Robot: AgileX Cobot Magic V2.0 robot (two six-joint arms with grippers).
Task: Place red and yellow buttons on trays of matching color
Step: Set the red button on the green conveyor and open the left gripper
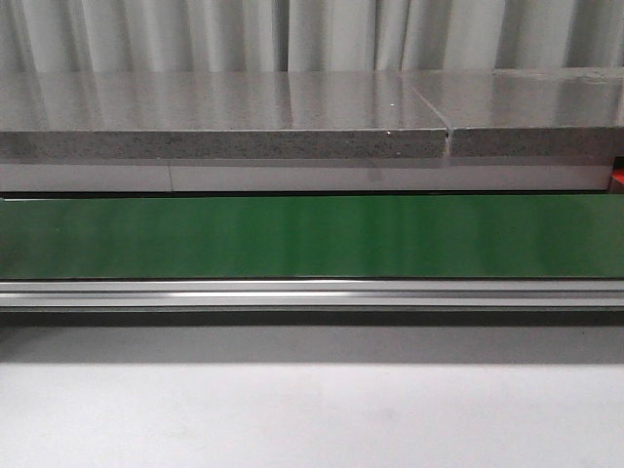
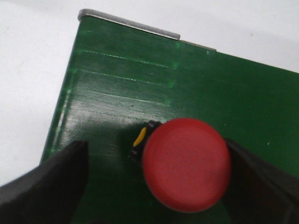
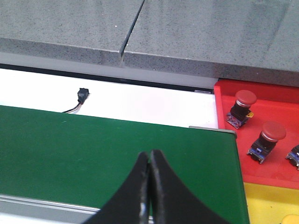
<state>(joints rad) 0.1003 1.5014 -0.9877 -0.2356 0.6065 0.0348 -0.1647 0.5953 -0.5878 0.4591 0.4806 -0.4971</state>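
In the left wrist view a red button [image 2: 187, 163] with a wide round cap and a black and yellow base rests on the green belt [image 2: 140, 84]. My left gripper [image 2: 156, 179] is open around it. One finger [image 2: 261, 186] is right against the cap and the other is a wide gap away. My right gripper [image 3: 149, 156] is shut on nothing above the belt [image 3: 93, 149]. Beside it, a red tray [image 3: 224, 93] holds red buttons [image 3: 243, 107] [image 3: 267, 140]. A yellow tray [image 3: 266, 200] lies next to the red one, with a yellow button [image 3: 292, 219] at the frame's edge. Neither gripper shows in the front view.
A grey stone shelf [image 1: 224, 112] runs behind the belt [image 1: 292, 234], and an aluminium rail [image 1: 292, 292] runs along the belt's front. A small black connector with wires [image 3: 82, 95] lies on the white strip behind the belt. The belt's metal end edge [image 2: 126, 21] is near the left gripper.
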